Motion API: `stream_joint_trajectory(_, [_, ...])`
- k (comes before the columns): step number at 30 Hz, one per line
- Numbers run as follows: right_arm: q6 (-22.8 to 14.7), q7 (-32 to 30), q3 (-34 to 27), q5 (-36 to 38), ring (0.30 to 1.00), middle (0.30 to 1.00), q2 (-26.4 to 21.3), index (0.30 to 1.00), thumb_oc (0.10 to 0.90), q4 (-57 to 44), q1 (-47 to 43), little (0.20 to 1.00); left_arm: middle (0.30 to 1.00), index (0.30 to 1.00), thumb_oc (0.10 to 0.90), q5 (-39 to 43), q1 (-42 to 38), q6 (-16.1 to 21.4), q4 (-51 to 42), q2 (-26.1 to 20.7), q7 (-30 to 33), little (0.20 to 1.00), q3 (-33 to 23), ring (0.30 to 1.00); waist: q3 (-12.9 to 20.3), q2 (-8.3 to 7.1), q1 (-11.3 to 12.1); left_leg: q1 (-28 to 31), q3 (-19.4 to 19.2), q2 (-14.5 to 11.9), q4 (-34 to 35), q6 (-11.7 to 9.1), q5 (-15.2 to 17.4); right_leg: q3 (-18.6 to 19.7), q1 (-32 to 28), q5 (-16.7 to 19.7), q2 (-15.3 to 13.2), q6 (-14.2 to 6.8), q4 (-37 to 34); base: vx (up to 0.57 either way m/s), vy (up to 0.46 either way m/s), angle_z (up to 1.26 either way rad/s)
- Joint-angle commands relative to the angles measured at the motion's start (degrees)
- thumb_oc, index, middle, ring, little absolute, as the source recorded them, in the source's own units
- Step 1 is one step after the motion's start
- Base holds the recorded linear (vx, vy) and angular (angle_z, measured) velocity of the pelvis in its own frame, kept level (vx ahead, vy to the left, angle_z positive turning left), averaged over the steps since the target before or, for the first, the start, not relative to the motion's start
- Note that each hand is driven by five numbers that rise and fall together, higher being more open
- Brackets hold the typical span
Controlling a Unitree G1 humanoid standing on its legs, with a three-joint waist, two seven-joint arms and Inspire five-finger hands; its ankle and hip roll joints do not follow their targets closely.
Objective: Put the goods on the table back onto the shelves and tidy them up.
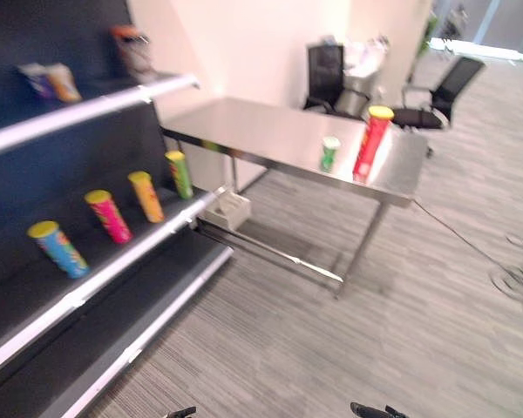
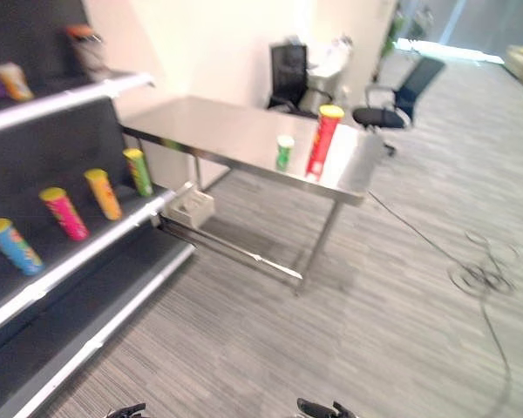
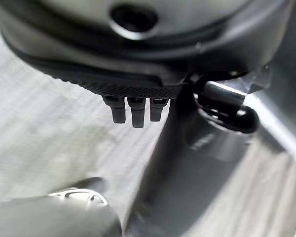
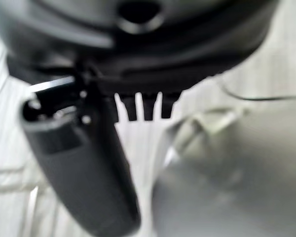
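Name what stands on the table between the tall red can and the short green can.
Nothing: in the left eye view, bare tabletop separates the red can and the green can.

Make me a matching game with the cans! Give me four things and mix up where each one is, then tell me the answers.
Things:
1. tall red can
2. small green can
3. blue can
4. black office chair

Places:
A. on the shelf, nearest the camera in the row
B. on the table, beside the short can
C. behind the table, by the wall
D. on the table, beside the tall can

Pairs: 1-B, 2-D, 3-A, 4-C
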State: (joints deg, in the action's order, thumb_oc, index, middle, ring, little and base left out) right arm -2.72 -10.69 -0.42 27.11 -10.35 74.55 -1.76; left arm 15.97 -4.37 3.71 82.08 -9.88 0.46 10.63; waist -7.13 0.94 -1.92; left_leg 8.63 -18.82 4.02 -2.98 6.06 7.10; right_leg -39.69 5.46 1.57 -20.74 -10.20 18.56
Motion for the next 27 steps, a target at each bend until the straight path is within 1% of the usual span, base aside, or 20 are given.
stream_joint_trajectory(1, [-2.0, -1.1, 2.7, -3.0, 0.9, 0.9, 1.7, 0.9, 0.8, -1.3, -1.9, 0.9, 0.9, 0.9, 0.8, -4.2, -0.2, 1.4, 1.4, 2.7, -1.0, 0.9, 0.6, 0.9, -1.6, -1.39, 2.4, 5.4, 0.7, -5.2, 8.0, -6.2, -0.6, 0.1, -4.2, 9.1, 0.5, -2.4, -10.1, 0.07, -0.08, -0.04])
stream_joint_trajectory(3, [-1.9, -1.0, 3.0, -2.5, 0.9, 0.9, 2.1, 0.9, 0.8, -1.3, -1.7, 0.9, 0.9, 0.9, 0.8, -5.2, -0.3, 1.4, 1.1, 2.6, -0.9, 0.9, 0.8, 0.9, -1.7, -1.7, 2.7, 5.9, 0.3, -5.6, 8.0, -6.8, -0.2, 0.2, -4.2, 10.0, 0.3, -2.8, -13.7, 0.13, -0.092, 0.09])
stream_joint_trajectory(4, [-2.2, 1.0, 2.5, -2.9, 0.9, 0.9, 0.5, 0.9, 0.8, -2.1, -1.6, 0.9, 0.9, 0.9, 0.8, -6.7, 0.5, 0.0, 2.1, -5.2, -7.9, 0.9, -2.3, 0.9, -1.2, -1.3, 2.2, 6.3, -0.1, -5.7, 8.0, -7.2, 0.0, 1.2, -4.0, 11.5, 0.4, -3.2, -15.4, 0.16, -0.06, 0.07])
stream_joint_trajectory(5, [-2.0, 0.0, 2.2, -2.3, 0.9, 0.9, 1.5, 0.9, 0.8, -1.8, -1.3, 0.9, 0.9, 0.9, 0.8, -7.2, 1.6, 1.7, 0.6, -3.1, -2.8, 0.9, -2.0, 0.9, -1.4, -1.55, 2.7, 6.5, -0.3, -5.7, 8.0, -7.3, 0.4, 1.1, -4.2, 11.5, 0.0, -3.3, -16.6, 0.16, -0.056, -0.02])
stream_joint_trajectory(6, [-1.7, -0.1, 2.2, -2.1, 0.9, 0.9, 2.1, 0.9, 0.8, -1.5, -1.5, 0.9, 0.9, 0.9, 0.8, -9.1, 1.9, 2.7, -0.9, -1.4, -0.2, 0.9, -0.8, 0.9, -1.4, -1.58, 3.4, 6.8, -0.1, -5.9, 8.0, -7.3, 0.6, 0.7, -4.5, 11.6, -0.2, -3.3, -17.0, 0.2, -0.107, -0.15])
stream_joint_trajectory(7, [-2.2, -0.2, 3.3, -2.2, 0.9, 0.9, 3.0, 0.9, 0.8, -1.2, -1.8, 0.9, 0.9, 0.9, 0.8, -9.9, 2.4, 3.3, -1.6, 0.4, 0.6, 0.9, 1.0, 0.9, -1.5, -1.75, 4.2, 7.5, -0.2, -6.0, 8.0, -7.6, 0.9, -0.1, -5.1, 12.3, -1.0, -3.6, -17.7, 0.15, -0.082, -0.2])
stream_joint_trajectory(9, [-2.3, 0.0, 3.6, -1.8, 0.9, 0.9, 3.1, 0.9, 0.8, -0.9, -2.2, 0.9, 0.9, 0.9, 0.8, -9.8, 2.3, 3.1, -1.4, 0.8, 0.7, 0.9, 1.6, 0.9, -1.4, -1.86, 4.5, 8.1, -0.1, -5.9, 8.0, -7.6, 1.2, -0.5, -5.4, 12.4, -1.4, -3.5, -17.2, 0.18, -0.04, 0.03])
stream_joint_trajectory(11, [-2.5, 0.2, 3.9, -1.4, 0.9, 0.9, 3.2, 0.9, 0.8, 0.4, -2.6, 0.9, 0.9, 0.9, 0.8, -9.9, 2.2, 2.8, -1.1, 1.0, 0.8, 0.9, 2.1, 0.9, -0.8, -2.01, 4.5, 9.5, 0.3, -5.9, 7.8, -7.7, 2.5, -0.8, -5.6, 11.0, -1.2, -3.2, -15.8, 0.28, -0.025, 0.05])
stream_joint_trajectory(14, [-2.4, 0.8, 4.5, -2.0, 0.9, 0.9, 2.7, 0.9, 0.8, 2.8, -3.8, 0.9, 0.9, 0.9, 0.8, -8.8, 2.5, 2.8, -0.8, 0.9, 0.9, 0.9, 1.6, 0.9, 0.4, -0.93, 4.3, 11.2, 0.3, -7.8, 6.4, -8.5, 3.6, -1.2, -5.1, 7.8, 0.2, -1.8, -13.5, 0.24, -0.036, 0.01])
stream_joint_trajectory(15, [-2.4, 0.9, 4.5, -2.0, 0.9, 0.9, 2.6, 0.9, 0.8, 2.9, -3.8, 0.9, 0.9, 0.9, 0.8, -8.8, 2.5, 2.8, -0.8, 0.9, 0.9, 0.9, 1.6, 0.9, 0.4, -0.85, 4.3, 11.1, 0.2, -7.9, 6.2, -8.6, 3.7, -1.3, -5.0, 7.7, 0.3, -1.7, -13.5, 0.22, -0.127, -0.05])
stream_joint_trajectory(16, [-2.9, 0.7, 5.3, -2.5, 0.9, 0.9, 2.1, 0.9, 0.8, 3.9, -5.1, 0.9, 0.9, 0.9, 0.8, -6.9, 2.2, 3.1, -1.3, 0.8, 1.2, 0.9, 1.5, 0.9, 1.0, -0.1, 4.4, 9.5, 0.3, -11.0, 1.0, -10.1, 1.8, -1.0, -5.7, 5.7, 2.8, -0.1, -14.6, 0.18, -0.164, -0.04])
stream_joint_trajectory(17, [-3.2, 0.4, 5.7, -2.6, 0.9, 0.9, 1.8, 0.9, 0.8, 4.0, -5.7, 0.9, 0.9, 0.9, 0.8, -6.2, 1.8, 3.2, -1.6, 0.7, 1.3, 0.9, 1.6, 0.9, 1.2, 0.12, 4.7, 7.9, 0.3, -12.6, -2.1, -11.0, 0.6, -0.8, -6.2, 4.8, 4.2, 0.8, -15.7, 0.23, -0.219, 0.03])
stream_joint_trajectory(19, [-3.8, -0.2, 6.7, -2.6, 0.9, 0.9, 1.0, 0.9, 0.8, 3.9, -6.7, 0.9, 0.9, 0.9, 0.8, -5.4, 1.0, 3.6, -2.7, 0.4, 1.6, 0.9, 2.3, 0.9, 1.1, 0.11, 5.6, 3.6, 0.6, -16.0, -10.5, -13.2, -4.4, -0.1, -8.2, 3.3, 7.0, 3.0, -18.7, 0.15, -0.21, -0.01])
stream_joint_trajectory(20, [-4.1, -0.4, 7.2, -2.8, 0.9, 0.9, 0.8, 0.9, 0.8, 3.4, -7.1, 0.9, 0.9, 0.9, 0.8, -4.9, 0.6, 3.8, -3.4, 0.2, 1.6, 0.9, 2.7, 0.9, 0.8, -0.01, 6.3, 1.2, 1.4, -17.6, -16.0, -14.3, -6.9, 0.3, -9.2, 2.5, 8.3, 4.4, -20.1, 0.2, -0.282, -0.33])
stream_joint_trajectory(21, [-4.2, -0.9, 8.9, -4.2, 0.9, 0.9, -0.1, 0.9, 0.8, 2.1, -7.9, 0.9, 0.9, 0.9, 0.8, -4.8, -0.2, 3.8, -4.7, 0.0, 2.0, 0.9, 3.3, 0.9, -0.4, -0.66, 7.8, -3.7, 3.6, -19.5, -25.8, -15.1, -10.5, 1.0, -11.7, 0.6, 10.5, 6.6, -22.8, 0.15, -0.215, -0.53])
stream_joint_trajectory(22, [-4.1, -0.9, 8.8, -4.2, 0.9, 0.9, 0.0, 0.9, 0.8, 2.0, -8.0, 0.9, 0.9, 0.9, 0.8, -4.8, -0.3, 3.8, -4.7, 0.0, 2.1, 0.9, 3.2, 0.9, -0.4, -0.47, 7.7, -4.1, 3.9, -19.9, -26.5, -15.3, -10.3, 0.8, -11.7, 0.4, 10.9, 6.8, -22.9, 0.15, -0.146, -0.43])
stream_joint_trajectory(23, [-4.1, -1.1, 9.8, -5.5, 0.9, 0.9, -0.5, 0.9, 0.8, 1.0, -8.3, 0.9, 0.9, 0.9, 0.8, -4.8, -0.8, 3.9, -4.9, 0.2, 2.3, 0.9, 3.4, 0.9, -1.1, -1.15, 8.2, -6.2, 4.6, -19.7, -27.9, -14.5, -9.1, 1.2, -12.3, -0.5, 10.9, 6.8, -23.3, 0.12, -0.021, -0.34])
stream_joint_trajectory(24, [-4.1, -1.3, 10.7, -7.1, 0.9, 0.9, -1.1, 0.9, 0.8, 0.1, -8.6, 0.9, 0.9, 0.9, 0.8, -4.7, -0.9, 4.1, -5.4, 0.3, 2.3, 0.9, 3.6, 0.9, -1.5, -1.61, 8.6, -8.2, 4.8, -19.6, -27.4, -14.0, -7.6, 1.8, -12.8, -1.2, 10.6, 6.5, -23.6, 0.16, 0.008, -0.39])
stream_joint_trajectory(25, [-4.0, -1.5, 11.4, -8.3, 0.9, 0.9, -1.3, 0.9, 0.8, -1.0, -8.8, 0.9, 0.9, 0.9, 0.8, -4.4, -0.9, 4.3, -5.9, 0.3, 2.3, 0.9, 3.5, 0.9, -1.7, -1.82, 9.0, -9.4, 4.6, -19.7, -26.3, -13.6, -6.5, 2.7, -13.0, -1.6, 10.6, 6.1, -23.6, 0.16, 0.07, -0.41])
stream_joint_trajectory(27, [-4.4, -1.7, 12.7, -11.0, 0.9, 0.9, -2.3, 0.9, 0.8, -3.6, -8.8, 0.9, 0.9, 0.9, 0.8, -1.6, -0.3, 4.9, -7.6, 0.2, 2.1, 0.9, 2.7, 0.9, -1.7, -1.9, 9.3, -10.0, 3.9, -19.1, -19.1, -12.9, -4.3, 3.9, -13.0, -1.9, 10.0, 5.0, -23.6, 0.16, 0.143, -0.44])
